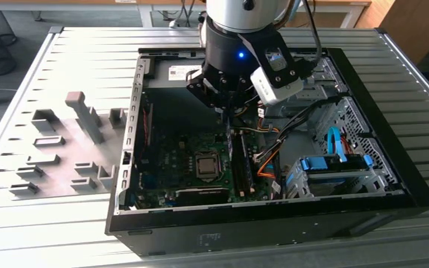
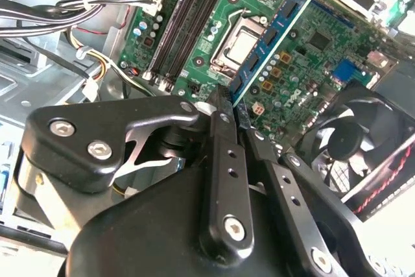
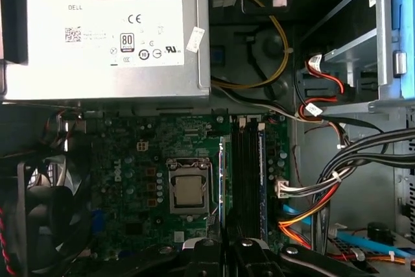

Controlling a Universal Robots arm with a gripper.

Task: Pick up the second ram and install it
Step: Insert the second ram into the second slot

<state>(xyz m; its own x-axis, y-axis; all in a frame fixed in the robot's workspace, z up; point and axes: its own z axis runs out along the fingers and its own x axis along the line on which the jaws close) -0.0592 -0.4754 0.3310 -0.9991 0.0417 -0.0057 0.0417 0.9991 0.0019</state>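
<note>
ram held over the open computer case
gripper (image 2: 235,109) fingers clamped on the second ram (image 2: 272,37), above the motherboard (image 2: 311,56) beside the black slots (image 2: 188,21); cpu socket (image 2: 241,43), fan (image 2: 363,134) and cable bundle (image 2: 84,11) crowd close.

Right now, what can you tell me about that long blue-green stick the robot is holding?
The second ram is a thin, flat blue-green board carrying a row of black chips. The pincer grips one end between shut fingers, holding it tilted above the green motherboard, near the processor socket. It sits in no slot yet.
</note>
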